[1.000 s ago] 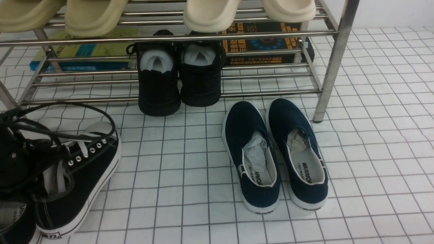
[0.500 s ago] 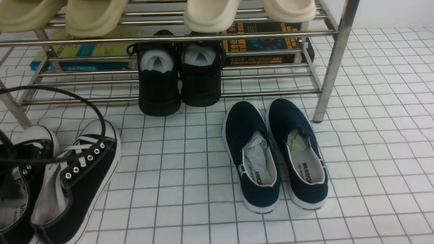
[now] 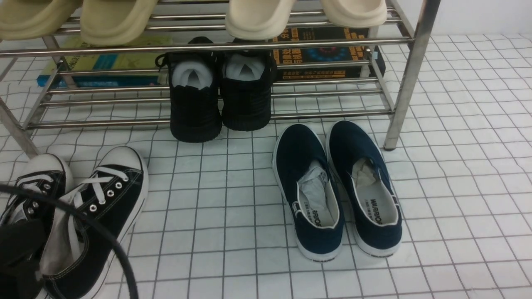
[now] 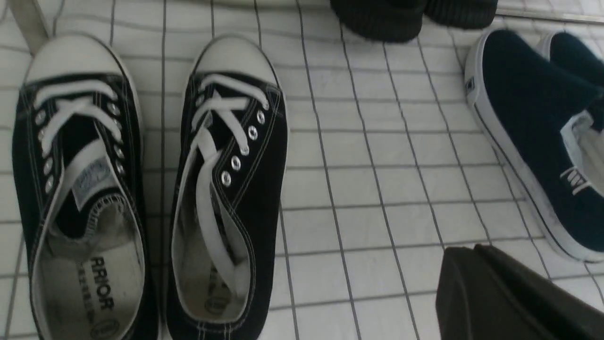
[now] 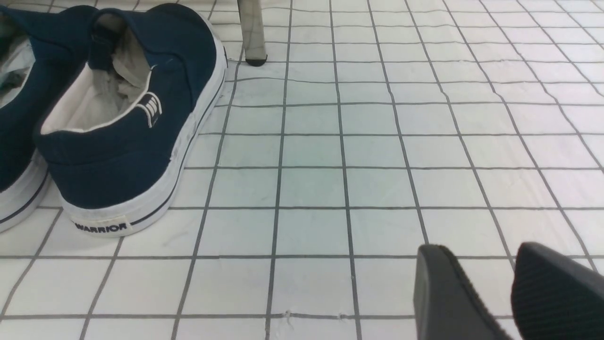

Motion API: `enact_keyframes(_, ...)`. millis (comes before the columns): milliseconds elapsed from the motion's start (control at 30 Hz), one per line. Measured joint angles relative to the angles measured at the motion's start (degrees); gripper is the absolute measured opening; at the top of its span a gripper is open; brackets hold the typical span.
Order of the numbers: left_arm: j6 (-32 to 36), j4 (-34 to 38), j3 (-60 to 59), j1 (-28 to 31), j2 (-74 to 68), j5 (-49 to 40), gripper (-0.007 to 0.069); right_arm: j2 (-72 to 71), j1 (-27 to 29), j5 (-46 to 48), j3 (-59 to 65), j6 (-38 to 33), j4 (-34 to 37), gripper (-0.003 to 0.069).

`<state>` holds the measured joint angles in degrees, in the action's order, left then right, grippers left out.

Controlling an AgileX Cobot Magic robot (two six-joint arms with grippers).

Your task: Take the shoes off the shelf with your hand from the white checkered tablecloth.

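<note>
Black canvas lace-up sneakers [image 3: 79, 207] off steel bar rack [image 3: 232, 43], on checkered cloth [image 3: 232, 216]; black gripper [image 3: 18, 249] empty, finger state unclear

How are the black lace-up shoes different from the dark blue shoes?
The black lace-up shoes have white laces and silver eyelets; the dark blue shoes are slip-ons with none. The black pair has white toe caps; the blue toes are all cloth. Both pairs sit on the checkered tablecloth, toes towards the shelf.

Left tool [image 3: 16, 249] mostly off frame, jaws unreadable; left sneaker [image 3: 25, 199] partly hidden behind cable [image 3: 104, 236].
</note>
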<state>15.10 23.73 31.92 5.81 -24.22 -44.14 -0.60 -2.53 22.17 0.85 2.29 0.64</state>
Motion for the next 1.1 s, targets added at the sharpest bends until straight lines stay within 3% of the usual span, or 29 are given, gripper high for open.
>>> enact_keyframes(433, 0.49, -4.65, -3.45, 0.00, 8.66, 0.16, 0.0014, 0.00, 0.00, 0.00, 0.00, 0.00, 0.00, 0.0239)
enact_keyframes(600, 0.07, -6.26, -9.44, 0.00, 9.38, 8.39, 0.0017, 0.00, 0.00, 0.00, 0.00, -0.03, 0.00, 0.0239)
enact_keyframes(700, -3.79, -10.07, -14.35, 0.00, 11.84, 12.61, 0.0019, 0.00, 0.00, 0.00, 0.00, -0.03, 0.00, 0.0239)
enact_keyframes(800, -12.99, -17.94, -20.80, -0.68, 15.74, 15.87, 0.0020, 0.00, 0.00, 0.00, 0.00, -0.03, 0.00, 0.0239)
enact_keyframes(967, -24.38, -26.95, -28.01, -5.91, 19.95, 17.72, 0.0024, 0.00, 0.00, 0.00, 0.00, -0.03, 0.00, 0.0239)
enact_keyframes(1100, -25.76, -29.19, -30.70, -8.69, 22.09, 18.93, 0.0031, 0.00, 0.00, 0.00, 0.00, -0.03, 0.00, 0.0239)
